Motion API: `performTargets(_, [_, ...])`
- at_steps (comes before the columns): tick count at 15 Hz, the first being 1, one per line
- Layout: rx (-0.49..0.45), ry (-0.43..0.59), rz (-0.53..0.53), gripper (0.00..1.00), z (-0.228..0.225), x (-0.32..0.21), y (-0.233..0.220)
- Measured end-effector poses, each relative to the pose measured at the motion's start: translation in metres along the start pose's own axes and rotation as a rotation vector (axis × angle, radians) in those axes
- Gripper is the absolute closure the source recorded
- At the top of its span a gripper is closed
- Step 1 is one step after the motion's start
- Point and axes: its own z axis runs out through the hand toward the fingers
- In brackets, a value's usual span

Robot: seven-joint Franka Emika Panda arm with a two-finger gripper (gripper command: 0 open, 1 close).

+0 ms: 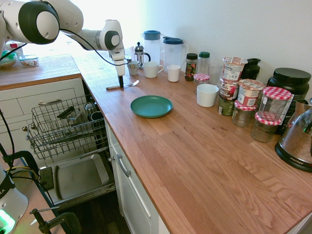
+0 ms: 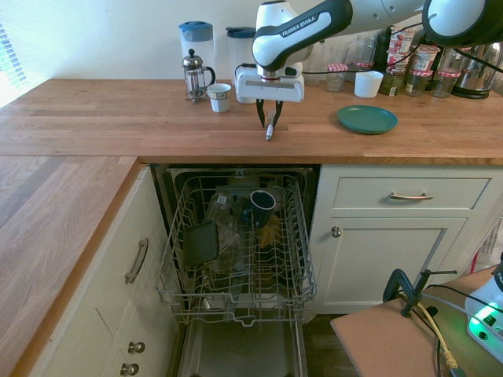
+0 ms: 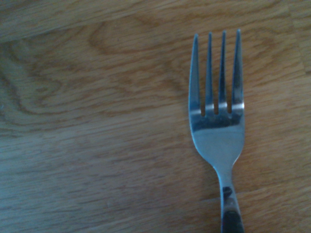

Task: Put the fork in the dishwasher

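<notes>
The gripper (image 2: 269, 122) pointed straight down over the fork (image 1: 123, 86) — fingers straddling its handle, narrowed but not yet clamped — the fork lying flat on the counter (image 1: 195, 146), above the open dishwasher (image 2: 236, 259).

Fork (image 1: 124, 86) on counter (image 1: 195, 146), beside plate (image 1: 151, 106); mugs (image 1: 152, 69) behind plate; dishwasher (image 2: 236, 251) rack below counter edge, near fork.
</notes>
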Motion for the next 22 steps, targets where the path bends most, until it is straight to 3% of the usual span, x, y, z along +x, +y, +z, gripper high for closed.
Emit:
performTargets(6, [0.039,0.002,-0.001,1.00,-0.003,0.006,0.007])
performTargets(9, [0.073,0.009,-0.029,1.00,-0.030,0.000,0.032])
performTargets(15, [0.133,0.042,-0.109,1.00,-0.110,-0.055,0.123])
performTargets(22, [0.210,0.041,-0.179,1.00,-0.118,-0.136,0.243])
